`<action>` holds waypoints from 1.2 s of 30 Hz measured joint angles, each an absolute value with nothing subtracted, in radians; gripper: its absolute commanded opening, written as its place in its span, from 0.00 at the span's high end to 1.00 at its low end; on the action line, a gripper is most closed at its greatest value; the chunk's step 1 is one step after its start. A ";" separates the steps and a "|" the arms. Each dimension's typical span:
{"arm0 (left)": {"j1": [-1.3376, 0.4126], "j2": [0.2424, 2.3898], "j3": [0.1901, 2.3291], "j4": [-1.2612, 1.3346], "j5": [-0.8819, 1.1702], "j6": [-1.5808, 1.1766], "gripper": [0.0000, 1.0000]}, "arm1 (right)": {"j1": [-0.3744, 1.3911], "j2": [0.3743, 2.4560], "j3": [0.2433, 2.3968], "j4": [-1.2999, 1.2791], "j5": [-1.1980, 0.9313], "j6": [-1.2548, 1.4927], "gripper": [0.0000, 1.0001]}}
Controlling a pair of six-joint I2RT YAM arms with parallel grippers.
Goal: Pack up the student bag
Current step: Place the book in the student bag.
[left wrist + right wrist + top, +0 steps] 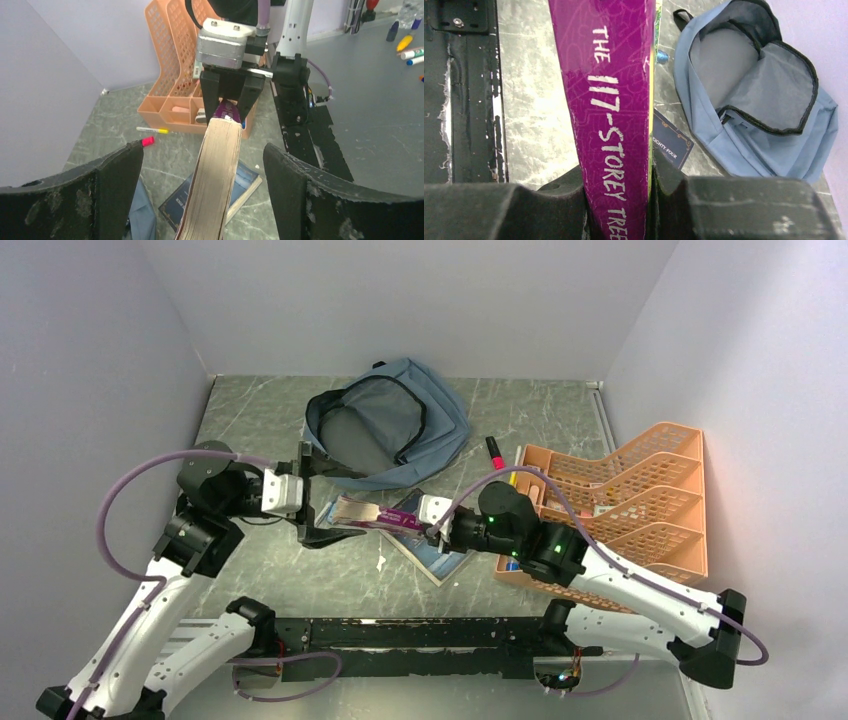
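Here the right gripper (pixel 432 523) pinched the book (pixel 372 514) by its spine.
The left gripper (pixel 322 502) stood spread at its other end; the book ran left-right, the open bag (pixel 395 425) on the surface just beyond, nearer the left arm.

Soft, even light from overhead fills the top view. It is bright on the pale walls and gentler on the marbled table (pixel 260 420), with only faint, short shadows under the arms. The inside of the student bag (pixel 395 425) reads dim at upper centre. In the right wrist view a white glare patch washes out the tabletop at centre left, beside the purple book (pixel 609 100) – its spine lettering stays crisp. The right gripper's fingers (pixel 749 210) along the bottom edge are dark and blurred. In the left wrist view the left gripper's fingers (pixel 75 200) look soft, shadowed and bowed by wide-angle distortion – the orange tray (pixel 175 60) higher up is sharper.
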State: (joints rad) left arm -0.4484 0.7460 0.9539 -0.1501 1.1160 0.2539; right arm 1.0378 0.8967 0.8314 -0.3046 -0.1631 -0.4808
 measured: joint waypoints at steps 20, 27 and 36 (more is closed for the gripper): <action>-0.678 0.972 1.152 -0.656 0.787 0.564 0.32 | 1.038 0.928 0.929 -0.439 -0.153 -0.496 1.00; -0.756 1.009 1.190 -0.737 0.684 0.625 0.51 | 1.038 0.928 0.929 -0.451 -0.153 -0.496 1.00; -0.800 1.019 1.192 -0.769 0.616 0.670 0.84 | 1.037 0.925 0.929 -0.478 -0.152 -0.497 0.93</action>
